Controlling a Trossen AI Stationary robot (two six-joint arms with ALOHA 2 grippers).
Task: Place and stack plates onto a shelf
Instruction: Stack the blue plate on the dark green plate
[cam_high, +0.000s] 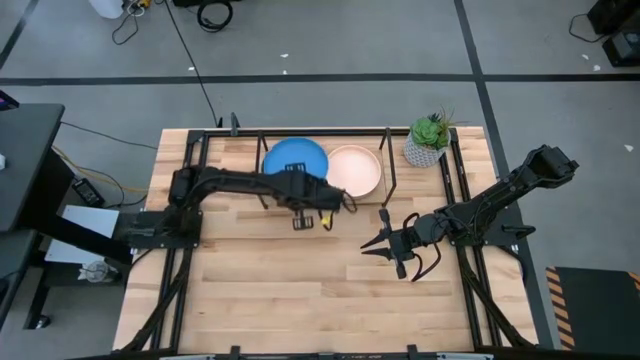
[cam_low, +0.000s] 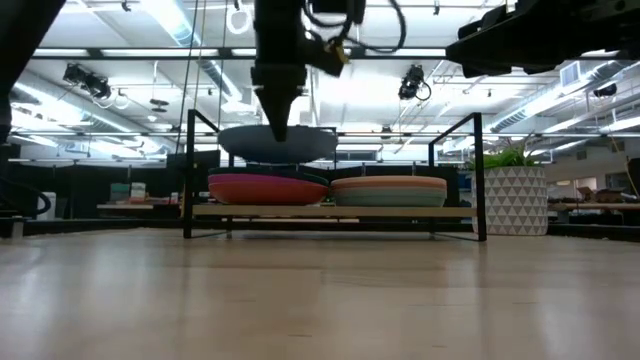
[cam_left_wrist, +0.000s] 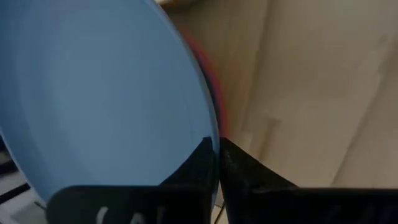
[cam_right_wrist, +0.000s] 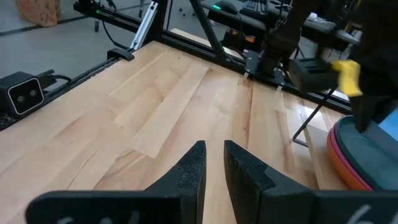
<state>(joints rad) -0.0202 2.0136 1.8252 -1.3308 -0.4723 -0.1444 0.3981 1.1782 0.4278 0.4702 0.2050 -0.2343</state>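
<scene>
Left pincer (cam_high: 303, 207) holds blue plate (cam_high: 294, 160) level above shelf (cam_low: 335, 211).

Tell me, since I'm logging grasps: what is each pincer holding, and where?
Left pincer pinches the blue plate by its rim, above the shelf. Right pincer holds nothing.

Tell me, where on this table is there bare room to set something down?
The wood in front of the shelf, around the right gripper, is bare. The shelf is crowded: the left gripper holds the blue plate over one stack, beside another.
</scene>
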